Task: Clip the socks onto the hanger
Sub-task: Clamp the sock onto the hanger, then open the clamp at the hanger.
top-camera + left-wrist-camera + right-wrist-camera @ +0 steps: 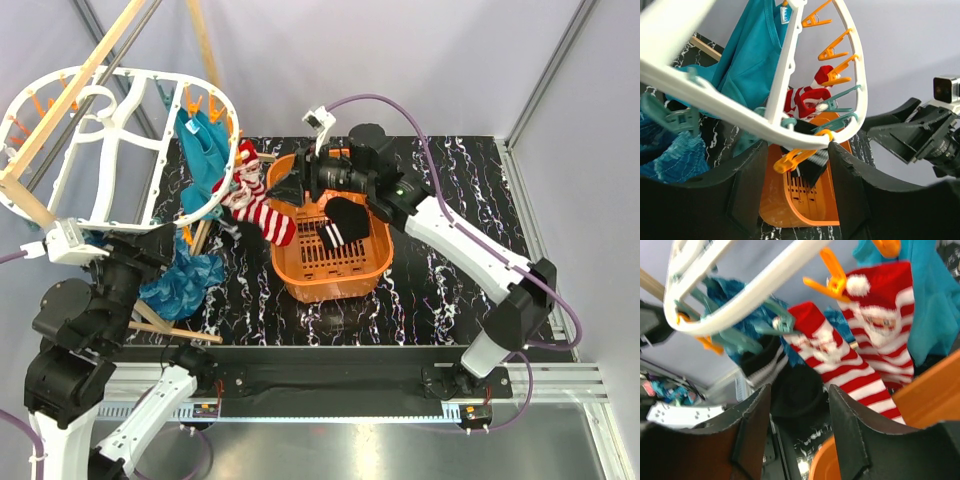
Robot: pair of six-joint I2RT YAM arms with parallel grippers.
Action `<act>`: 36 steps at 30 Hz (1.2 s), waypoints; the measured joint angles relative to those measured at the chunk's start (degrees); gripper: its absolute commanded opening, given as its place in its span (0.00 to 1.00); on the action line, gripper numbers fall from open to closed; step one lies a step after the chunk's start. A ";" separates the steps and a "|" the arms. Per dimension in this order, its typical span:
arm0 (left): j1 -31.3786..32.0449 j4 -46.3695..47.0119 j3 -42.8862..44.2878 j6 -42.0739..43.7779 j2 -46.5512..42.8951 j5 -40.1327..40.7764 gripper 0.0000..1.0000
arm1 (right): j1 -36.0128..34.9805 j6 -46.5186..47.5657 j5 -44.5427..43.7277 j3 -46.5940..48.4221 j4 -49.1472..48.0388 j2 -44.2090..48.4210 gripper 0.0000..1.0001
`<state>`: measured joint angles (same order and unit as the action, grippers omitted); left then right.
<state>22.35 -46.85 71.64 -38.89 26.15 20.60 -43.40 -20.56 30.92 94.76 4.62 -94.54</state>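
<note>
The white oval hanger (150, 75) hangs at the left, with orange pegs round its rim. Two red-and-white striped socks (255, 205) hang clipped at its right end (875, 330). Beside them a black sock with pale stripes (765, 365) hangs from the rim. My right gripper (800, 390) is open just below that sock's black toe and holds nothing. My left gripper (797, 147) is open under the hanger rim (790, 60). An orange peg (792, 157) sits between its fingers. Another black striped sock (340, 225) lies in the basket.
An orange slotted basket (330, 290) stands mid-table under the right arm. Teal-blue cloths hang from the hanger (200, 150) and lie heaped on the table (185, 280). A wooden pole frame (80, 90) crosses the hanger. Loose wooden rods (170, 330) lie near the front.
</note>
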 measured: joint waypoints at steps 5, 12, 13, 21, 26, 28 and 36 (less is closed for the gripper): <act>0.00 0.24 0.11 2.27 1.84 0.28 0.56 | -1.18 5.29 -0.70 -3.48 7.26 4.72 0.61; 0.02 0.11 1.03 3.69 2.01 -0.90 0.60 | -14.36 11.45 -5.60 -11.56 10.36 12.48 0.64; 0.02 0.11 1.40 3.91 1.86 -1.44 0.61 | -16.02 11.67 -5.79 -12.70 9.84 12.90 0.64; 0.02 -0.66 6.73 4.13 -1.70 -5.97 0.62 | -21.35 12.26 -7.56 -15.28 1.73 10.78 0.73; 0.02 0.79 10.14 3.54 -4.87 -7.34 0.62 | -26.60 17.20 -10.56 -14.40 -8.55 6.03 0.82; 0.02 1.38 10.84 3.04 -6.29 -7.37 0.62 | -28.06 19.58 -11.21 -14.40 -13.09 3.76 0.84; 0.00 1.42 13.07 2.19 -9.11 -6.80 0.63 | -31.52 25.38 -15.61 -12.48 -30.08 -6.03 0.78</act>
<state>22.35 -45.43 84.71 -36.71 17.04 13.80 -74.91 4.82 15.31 82.28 -25.45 -100.57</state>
